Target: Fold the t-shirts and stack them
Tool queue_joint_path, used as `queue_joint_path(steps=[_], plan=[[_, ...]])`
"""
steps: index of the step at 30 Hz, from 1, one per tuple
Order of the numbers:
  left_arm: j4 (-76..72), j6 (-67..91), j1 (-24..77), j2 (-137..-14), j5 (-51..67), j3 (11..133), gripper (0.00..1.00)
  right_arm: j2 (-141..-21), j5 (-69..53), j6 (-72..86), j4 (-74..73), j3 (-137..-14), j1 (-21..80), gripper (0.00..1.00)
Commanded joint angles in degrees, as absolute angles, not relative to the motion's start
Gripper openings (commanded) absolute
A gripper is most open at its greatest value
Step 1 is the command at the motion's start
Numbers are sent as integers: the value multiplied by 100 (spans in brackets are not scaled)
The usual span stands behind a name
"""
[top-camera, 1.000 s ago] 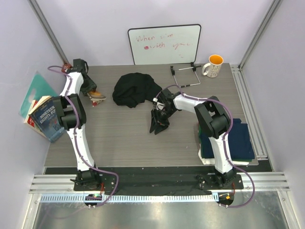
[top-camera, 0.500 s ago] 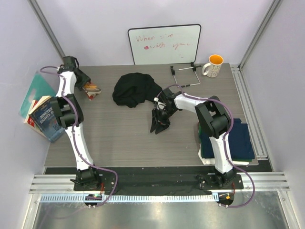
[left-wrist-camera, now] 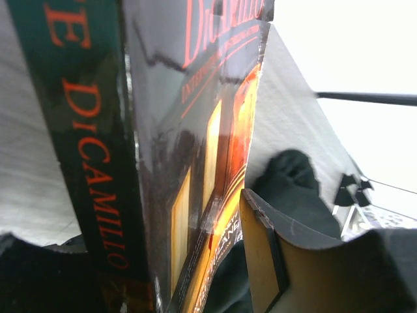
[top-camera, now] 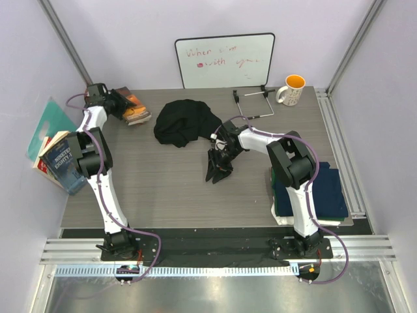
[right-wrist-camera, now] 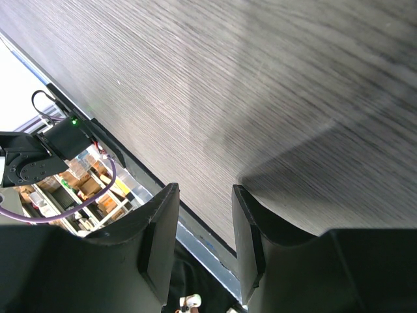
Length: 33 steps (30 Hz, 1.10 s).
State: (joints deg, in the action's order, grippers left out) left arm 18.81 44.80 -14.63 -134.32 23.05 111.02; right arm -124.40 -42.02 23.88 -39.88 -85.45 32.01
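Desk [top-camera: 163, 189]: grey wood grain; it carries the shirts, whiteboard, stand and mug.
Whiteboard [top-camera: 225, 60]: leans on the far wall, with faint red writing.
Black shirt [top-camera: 186, 122]: a crumpled, unfolded heap at the far middle of the desk. It lies between the two pincers and neither holds it.
Folded shirts [top-camera: 329, 189]: a flat stack at the near right of the desk, navy on top. The right arm hides its left part.
Books [top-camera: 58, 160]: a leaning pile off the desk's left edge, against the left wall.
Book [top-camera: 135, 107]: at the far left corner, just left of the black shirt, dark cover with orange. The spine reads DiCamillo in the left wrist view. Whether it rests on the desk I cannot tell.
Stand [top-camera: 254, 104]: thin wire, far right, just left of the mug.
Mug [top-camera: 291, 90]: white with an orange inside, at the far right corner.
Left pincer [top-camera: 119, 104]: closed on the book, one finger [left-wrist-camera: 260, 261] pressed against the cover.
Right pincer [top-camera: 218, 171]: jaws part open with nothing between them, pointing down over bare desk just near-right of the black shirt.
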Motion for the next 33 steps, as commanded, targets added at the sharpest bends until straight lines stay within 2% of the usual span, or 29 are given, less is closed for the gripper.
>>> queue_joint_path(steps=[1,8,13,20,24,25,26,28,33], plan=[[1186,4640,-1459,-12902,2559,11346,0,-12261,-4219,2320,-4025,-8490,3182,44],[2431,4228,-1477,-12780,1276,11558,0,-12261,-4219,2320,-4008,-8517,3173,44],[2812,4052,-1476,-12271,-181,10908,0,-12252,-4236,2303,-3999,-8517,3173,44],[3172,3867,-1494,-12366,-535,10819,0,-12120,-4289,2224,-3981,-8385,3173,43],[3007,3893,-1503,-12349,-81,10653,0,-12050,-4263,2197,-3955,-8201,3138,43],[2754,3894,-1503,-12340,165,10635,0,-12041,-4271,2197,-3938,-8183,3120,43],[2551,3885,-1503,-12340,880,10591,0,-12032,-4271,2197,-3938,-8165,3111,43],[1789,4121,-1512,-12296,1361,10494,0,-12032,-4280,2197,-3938,-8156,3111,43],[1599,4641,-1521,-12471,1215,10792,0,-12024,-4298,2224,-3938,-8270,3085,43]])
